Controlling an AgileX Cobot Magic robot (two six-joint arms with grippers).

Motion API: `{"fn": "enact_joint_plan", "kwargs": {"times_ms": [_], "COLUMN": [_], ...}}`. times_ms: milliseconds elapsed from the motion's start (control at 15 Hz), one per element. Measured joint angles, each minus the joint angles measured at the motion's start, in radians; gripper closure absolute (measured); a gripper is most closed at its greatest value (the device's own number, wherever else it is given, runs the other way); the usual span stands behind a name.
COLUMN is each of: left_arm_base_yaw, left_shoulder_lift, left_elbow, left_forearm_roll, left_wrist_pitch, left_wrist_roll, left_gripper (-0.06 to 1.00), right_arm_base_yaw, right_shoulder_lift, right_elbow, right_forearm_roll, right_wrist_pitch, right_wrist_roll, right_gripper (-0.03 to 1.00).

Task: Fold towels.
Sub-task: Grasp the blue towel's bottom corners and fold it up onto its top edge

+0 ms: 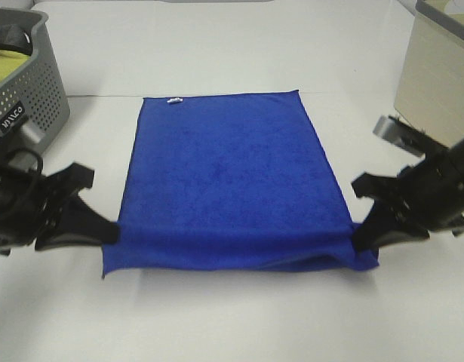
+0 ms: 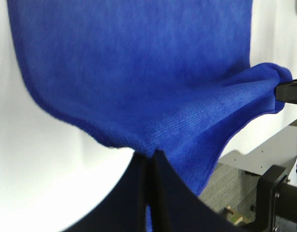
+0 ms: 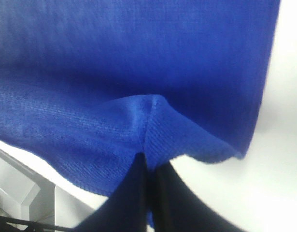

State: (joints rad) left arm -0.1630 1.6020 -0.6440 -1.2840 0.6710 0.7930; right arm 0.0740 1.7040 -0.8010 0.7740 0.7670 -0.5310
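Observation:
The royal-blue towel (image 1: 228,177) lies spread on the white table, its small white tag (image 1: 173,100) at the far left corner. Its near edge is lifted into a low fold. My left gripper (image 1: 113,233) is shut on the towel's near left edge; in the left wrist view the pinched cloth (image 2: 153,140) rises from the closed left gripper (image 2: 149,162). My right gripper (image 1: 360,240) is shut on the near right edge; the right wrist view shows the towel (image 3: 138,96) bunched at the closed right gripper (image 3: 147,162).
A grey perforated basket (image 1: 35,94) with a yellow-green cloth (image 1: 5,64) inside stands at the far left. A beige box (image 1: 435,83) stands at the far right. The white table (image 1: 232,324) extends in front of the towel.

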Motion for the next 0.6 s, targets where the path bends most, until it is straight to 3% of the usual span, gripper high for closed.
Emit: {"fn": "enact_joint_plan", "kwargs": {"times_ms": [267,600], "left_arm_base_yaw": [0.000,0.000], "left_shoulder_lift": [0.180,0.460], "left_elbow": [-0.323,-0.767], "left_forearm_roll": [0.116,0.129], "left_wrist_pitch": [0.004,0.001], "left_wrist_roll": [-0.128,-0.181], "left_gripper": [0.94,0.94], "right_arm_base_yaw": [0.000,0.000], "right_shoulder_lift": [0.213,0.533], "right_elbow": [-0.457,-1.061], "right_forearm_roll": [-0.043,-0.134], "right_wrist_pitch": [0.135,0.273], "right_wrist_roll": [0.041,0.165], "right_gripper": [0.95,0.95]}}
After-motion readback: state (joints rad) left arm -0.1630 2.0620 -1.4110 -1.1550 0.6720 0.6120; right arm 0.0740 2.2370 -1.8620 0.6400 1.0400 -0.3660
